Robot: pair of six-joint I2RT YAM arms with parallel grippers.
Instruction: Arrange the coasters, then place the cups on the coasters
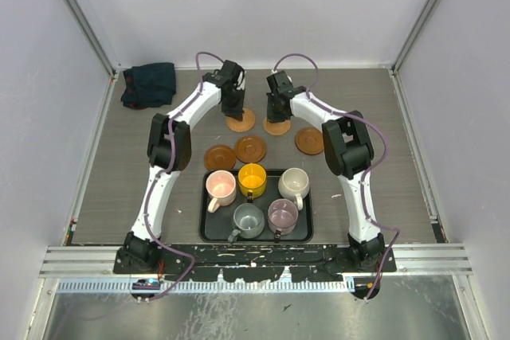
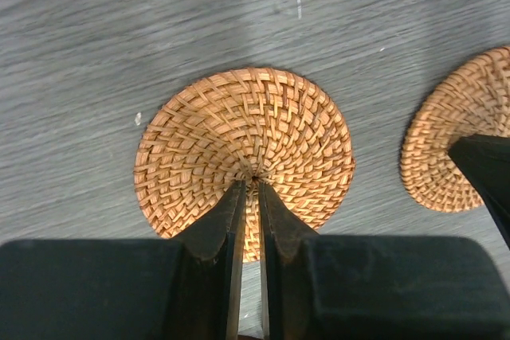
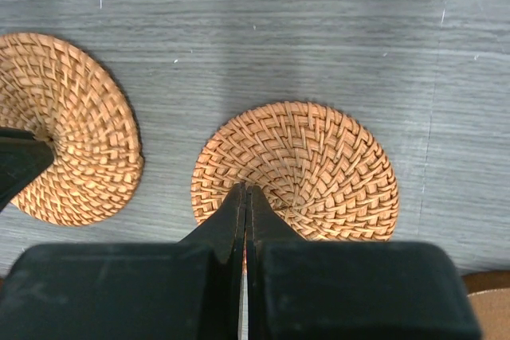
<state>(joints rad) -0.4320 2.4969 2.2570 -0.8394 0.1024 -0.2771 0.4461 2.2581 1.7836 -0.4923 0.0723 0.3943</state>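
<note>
L end effector (image 2: 253,184) closed, tips at centre of woven coaster (image 2: 239,117), far-middle of desk (image 1: 382,157). R end effector (image 3: 245,189) closed too, tips left of centre on neighbour coaster (image 3: 319,157) just beside. Cups (image 1: 252,177) sit in tray (image 1: 307,233), near edge.

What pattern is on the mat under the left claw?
The coaster is orange-brown woven wicker, clearest in the left wrist view.

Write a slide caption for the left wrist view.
Left gripper, shut, tips at the centre of a woven coaster on the grey table, a second coaster alongside.
</note>
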